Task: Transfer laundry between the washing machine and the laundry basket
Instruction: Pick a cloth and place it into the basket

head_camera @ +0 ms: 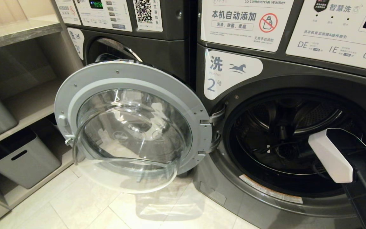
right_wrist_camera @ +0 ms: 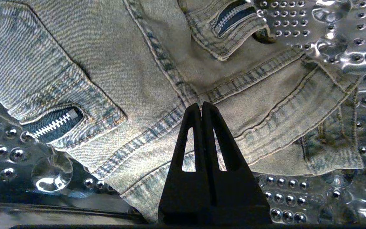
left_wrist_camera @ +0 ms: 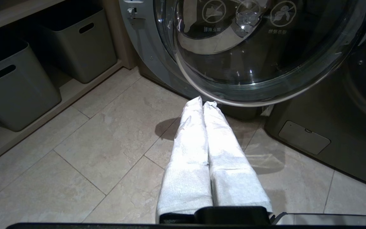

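The faded light-blue denim garment with zippered pockets (right_wrist_camera: 157,63) lies spread on the perforated steel drum wall (right_wrist_camera: 354,35) inside the right-hand dark grey front-loading washing machine (head_camera: 297,140), so nothing looks transferred yet as far as these views go. The right hand (right_wrist_camera: 201,106), black with cut-out fingers, is inside the drum with its fingers pressed together, tips over a stitched seam of the denim; it is not clamped on cloth (whether the tips touch the fabric I cannot tell). From the head view the right arm's white and black forearm (head_camera: 329,156) reaches into the drum opening. The round grey door with clear bowl-shaped glass (head_camera: 132,127) hangs swung fully open to the robot's left of the drum. The left hand (left_wrist_camera: 203,105), fingers wrapped in white cloth covers and pressed together, holds nothing and hangs low over the beige tiled floor (left_wrist_camera: 75,152), just below the open door's rim, idle. Grey plastic storage bins with slot handles (left_wrist_camera: 17,86) sit on the low wooden shelf (head_camera: 27,117) further left; no laundry basket is clearly identifiable. Judgement: early stage, door open and reach made; opening the fingers, gripping the denim, pulling it out and dropping it in a basket all remain.
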